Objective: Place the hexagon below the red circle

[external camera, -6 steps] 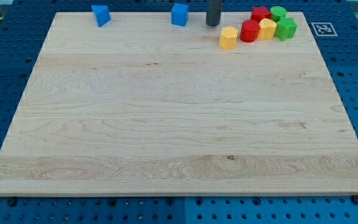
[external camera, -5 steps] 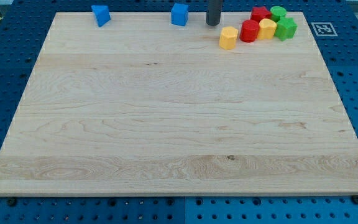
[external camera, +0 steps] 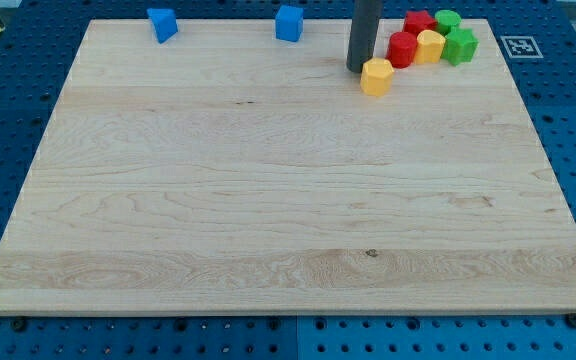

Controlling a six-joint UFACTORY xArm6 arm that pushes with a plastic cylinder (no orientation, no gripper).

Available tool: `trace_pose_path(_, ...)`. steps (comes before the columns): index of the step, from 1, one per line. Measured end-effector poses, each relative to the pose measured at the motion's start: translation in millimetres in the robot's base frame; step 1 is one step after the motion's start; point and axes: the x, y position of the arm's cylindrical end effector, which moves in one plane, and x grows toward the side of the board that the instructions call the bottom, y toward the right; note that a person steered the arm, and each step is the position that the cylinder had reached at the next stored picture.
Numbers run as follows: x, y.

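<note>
Just left of the yellow hexagon: my tip, touching or nearly touching its upper-left side. No end effector on the rod, so nothing grasped. Hexagon lower-left of the red circle, close but apart. Right of the circle, a yellow block and green blocks. Far left along the desk top edge, two blue blocks.

my tip touching yellow hexagon
</note>
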Motion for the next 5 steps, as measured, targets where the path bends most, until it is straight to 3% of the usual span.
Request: trace_pose_path(5, 27.8, 4.5)
